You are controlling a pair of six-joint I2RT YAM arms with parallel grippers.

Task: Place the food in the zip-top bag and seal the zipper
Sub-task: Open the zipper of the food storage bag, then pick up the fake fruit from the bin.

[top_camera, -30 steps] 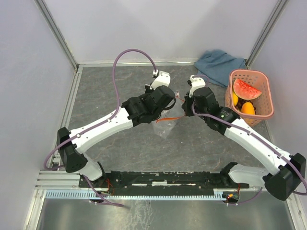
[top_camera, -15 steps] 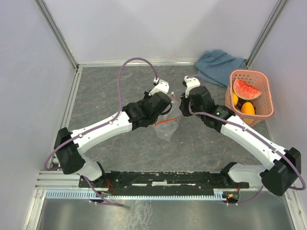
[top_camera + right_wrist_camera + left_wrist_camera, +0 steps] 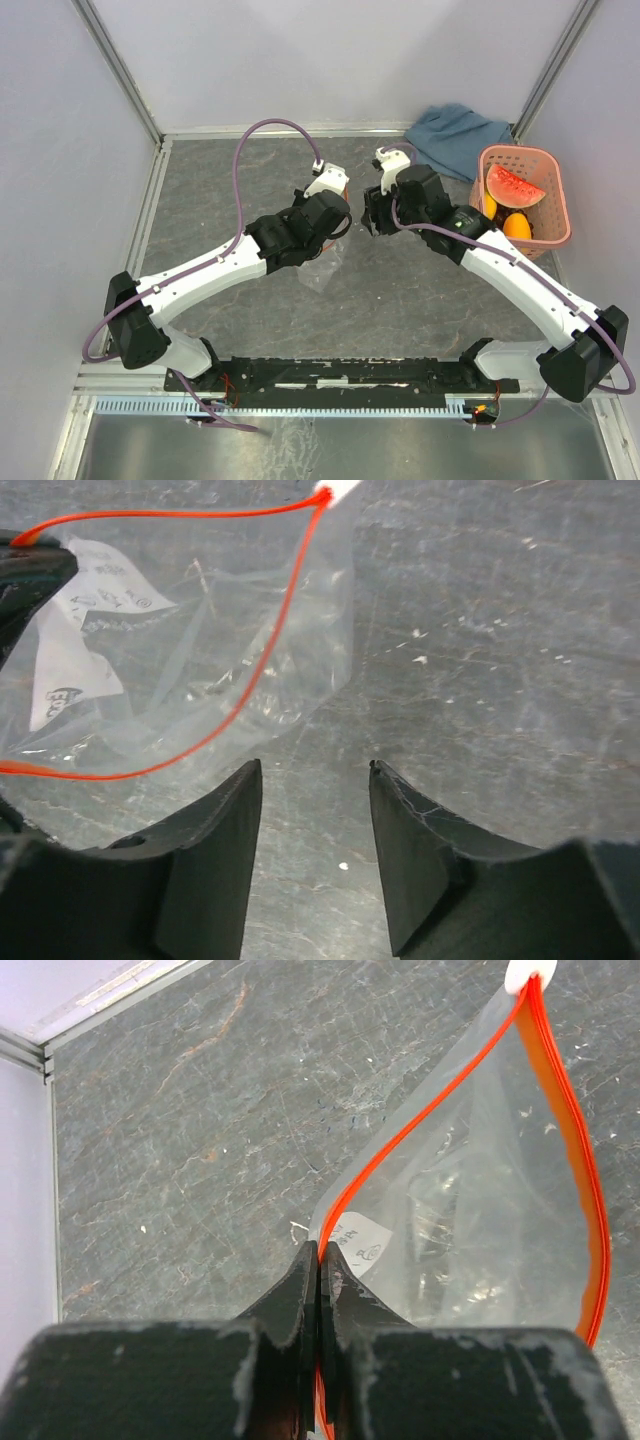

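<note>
The clear zip-top bag (image 3: 470, 1210) hangs from my left gripper (image 3: 320, 1256), which is shut on the red-orange zipper (image 3: 563, 1100) partway along one side of the mouth. The mouth gapes open, and the white end piece (image 3: 528, 972) sits at its far tip. In the top view the bag (image 3: 322, 268) droops under the left wrist. My right gripper (image 3: 315, 770) is open and empty, just beside the bag (image 3: 200, 650) and not touching it. The food lies in the pink basket (image 3: 555, 190): a watermelon wedge (image 3: 512, 187), an orange fruit (image 3: 517, 226) and a yellow fruit (image 3: 490, 205).
A blue-grey cloth (image 3: 455, 135) lies crumpled at the back, next to the basket. Metal rails (image 3: 155, 200) and pale walls bound the stone tabletop (image 3: 420, 290). Both arms meet over the middle of the table.
The right gripper has opened and drawn back from the bag's mouth. The left gripper, still shut on the zipper, has carried the bag a little to the left.
</note>
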